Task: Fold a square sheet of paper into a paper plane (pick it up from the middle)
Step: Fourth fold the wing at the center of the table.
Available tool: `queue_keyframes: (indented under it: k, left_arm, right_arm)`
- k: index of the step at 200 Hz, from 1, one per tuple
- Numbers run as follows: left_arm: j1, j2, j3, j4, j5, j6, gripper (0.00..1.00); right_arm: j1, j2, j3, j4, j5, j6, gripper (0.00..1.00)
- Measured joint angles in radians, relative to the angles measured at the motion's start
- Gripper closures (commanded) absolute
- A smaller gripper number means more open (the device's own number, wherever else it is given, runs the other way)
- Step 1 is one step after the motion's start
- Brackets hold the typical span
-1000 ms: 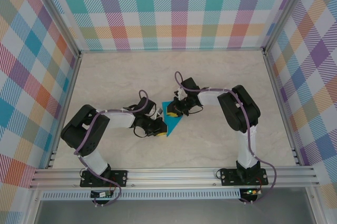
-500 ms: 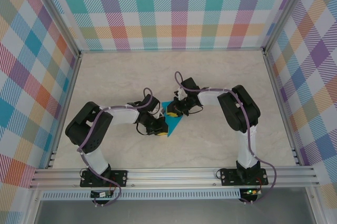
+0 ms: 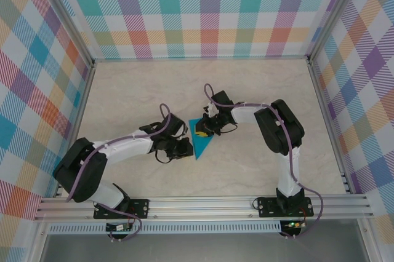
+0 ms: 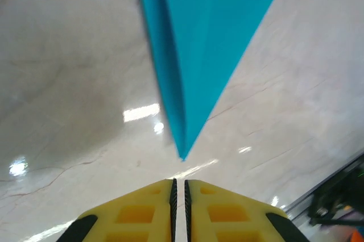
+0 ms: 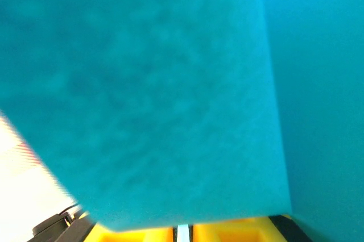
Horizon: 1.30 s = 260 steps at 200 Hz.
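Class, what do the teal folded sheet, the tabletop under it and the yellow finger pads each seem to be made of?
The folded sheet looks like thin matte paper: sharp creases. The tabletop is glossy and marble-patterned, perhaps laminate: lamp glints. The yellow finger pads seem moulded plastic or rubber: hollow recesses.

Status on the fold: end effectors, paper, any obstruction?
Left end effector slightly open, short of the paper tip, no contact. Right end effector slightly open, atop the paper's far end. Paper a folded pointed triangle on the table. No obstruction.
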Motion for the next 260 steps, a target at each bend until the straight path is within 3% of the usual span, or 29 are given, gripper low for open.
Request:
queue_keyframes:
  k: [67, 109, 220, 260]
  left_arm:
    - [0.004, 0.08, -0.055, 0.354, -0.019, -0.219, 0.88]
    - [0.004, 0.147, -0.098, 0.48, -0.005, -0.294, 0.87]
    - [-0.004, 0.183, -0.159, 0.525, 0.053, -0.252, 0.86]
    - [-0.016, 0.14, -0.162, 0.433, 0.077, -0.198, 0.85]
  right_arm:
    - [0.0, 0.0, 0.002, -0.004, 0.0, -0.001, 0.85]
    - [0.0, 0.0, 0.002, -0.005, 0.0, -0.003, 0.85]
    - [0.0, 0.001, 0.002, -0.006, 0.0, -0.004, 0.85]
    - [0.0, 0.001, 0.002, -0.007, 0.0, -0.004, 0.85]
